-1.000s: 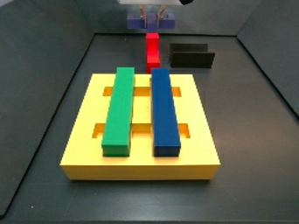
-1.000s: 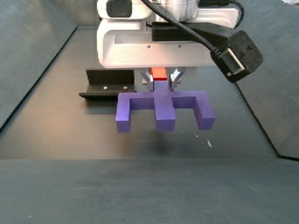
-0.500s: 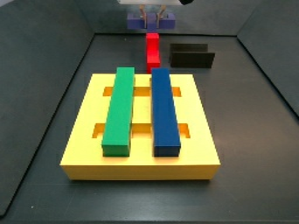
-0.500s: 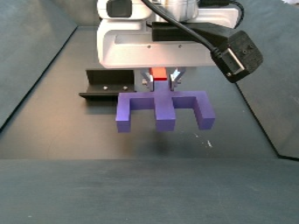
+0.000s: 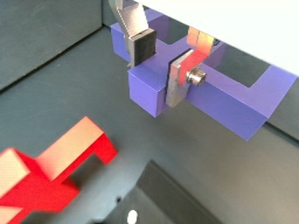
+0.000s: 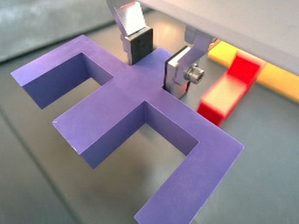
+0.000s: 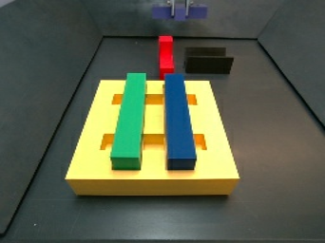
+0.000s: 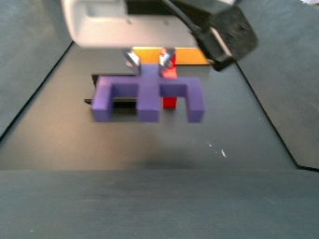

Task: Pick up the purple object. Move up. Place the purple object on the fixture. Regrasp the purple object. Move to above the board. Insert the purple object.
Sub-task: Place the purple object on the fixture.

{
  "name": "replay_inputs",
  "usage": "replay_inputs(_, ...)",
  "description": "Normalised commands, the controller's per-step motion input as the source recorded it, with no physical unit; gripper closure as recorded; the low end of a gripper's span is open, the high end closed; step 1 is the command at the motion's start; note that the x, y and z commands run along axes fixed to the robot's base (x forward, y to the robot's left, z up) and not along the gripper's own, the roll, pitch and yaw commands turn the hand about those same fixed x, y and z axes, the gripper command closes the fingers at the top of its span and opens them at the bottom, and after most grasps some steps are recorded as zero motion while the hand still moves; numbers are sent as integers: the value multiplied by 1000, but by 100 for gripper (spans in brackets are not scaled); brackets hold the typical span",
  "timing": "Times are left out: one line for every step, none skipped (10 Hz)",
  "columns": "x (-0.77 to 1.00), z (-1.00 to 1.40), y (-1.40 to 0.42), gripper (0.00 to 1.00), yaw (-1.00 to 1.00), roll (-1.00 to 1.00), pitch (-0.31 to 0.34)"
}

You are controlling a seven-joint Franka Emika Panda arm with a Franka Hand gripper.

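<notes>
The purple object (image 8: 118, 91) hangs in the air above the dark floor, its legs pointing sideways. My gripper (image 8: 149, 62) is shut on its central stem from above. Both wrist views show the silver fingers (image 5: 181, 77) with dark pads (image 6: 138, 45) pressed on either side of the stem of the purple object (image 6: 117, 114) (image 5: 222, 109). In a side view the gripper (image 7: 180, 6) and the purple object (image 7: 162, 12) sit at the far end, high up. The black fixture (image 7: 210, 60) stands on the floor beyond the yellow board (image 7: 89, 152); the purple object partly hides the fixture (image 8: 104, 101).
A green bar (image 7: 129, 116) and a long blue bar (image 7: 180, 119) lie across the board's slots. An upright red block (image 7: 165, 52) stands beside the fixture, below the gripper (image 5: 52, 171) (image 6: 228, 87). Dark walls close the workspace on both sides.
The gripper has risen with the purple object, which was already held above the floor and now hangs higher. The gripper is almost out of the top of one side view.
</notes>
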Motion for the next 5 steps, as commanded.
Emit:
replay_inputs(569, 340, 26, 100, -366, -1000, -171)
replay_inputs(543, 269, 49, 100, -323, -1000, -240)
replay_inputs(526, 237, 60, 100, -314, -1000, -277)
replay_inputs(520, 226, 57, 100, -309, -1000, -286)
replay_inputs(526, 229, 46, 100, -317, -1000, -266)
